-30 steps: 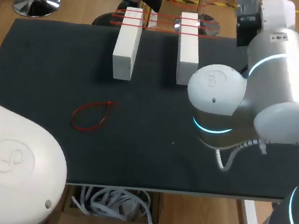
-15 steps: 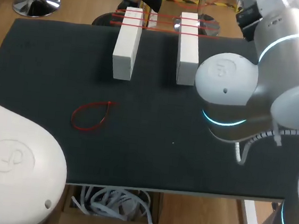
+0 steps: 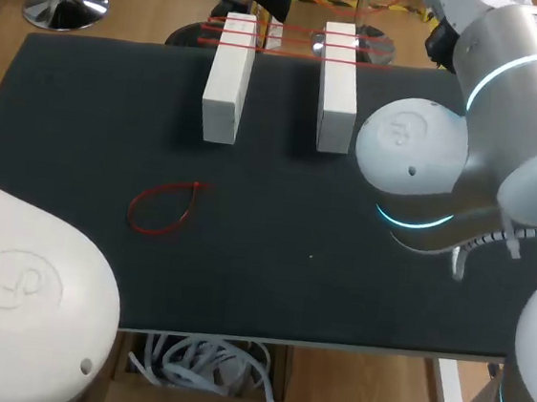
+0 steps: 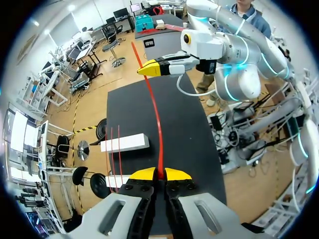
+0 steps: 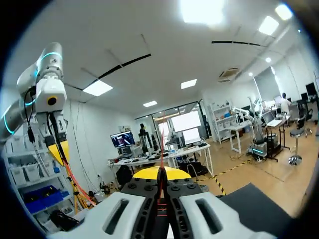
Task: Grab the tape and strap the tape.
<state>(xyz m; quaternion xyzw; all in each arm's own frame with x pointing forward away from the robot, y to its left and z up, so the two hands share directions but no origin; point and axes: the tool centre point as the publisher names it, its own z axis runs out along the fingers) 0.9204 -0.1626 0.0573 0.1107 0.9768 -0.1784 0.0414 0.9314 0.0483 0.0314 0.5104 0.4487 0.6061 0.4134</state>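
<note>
Two pincers, one red tape drawn between them above the surface.

The left pincer (image 4: 159, 173) has its yellow tips nearly together, nipping one end of the red tape (image 4: 155, 112). From there the tape runs straight ahead through the air, over the dark surface (image 4: 192, 129), to the right pincer (image 4: 149, 68), whose tips are closed on it further along, a short tail poking out past them. The right wrist view shows that pincer's fingers pressed tight with a thin red line rising from between them. On the surface lie two white blocks (image 3: 228, 77) side by side with a gap between, red bands (image 3: 230, 36) strung across their far ends. A loose red loop (image 3: 162, 207) lies flat on the surface, nearer than the blocks.
</note>
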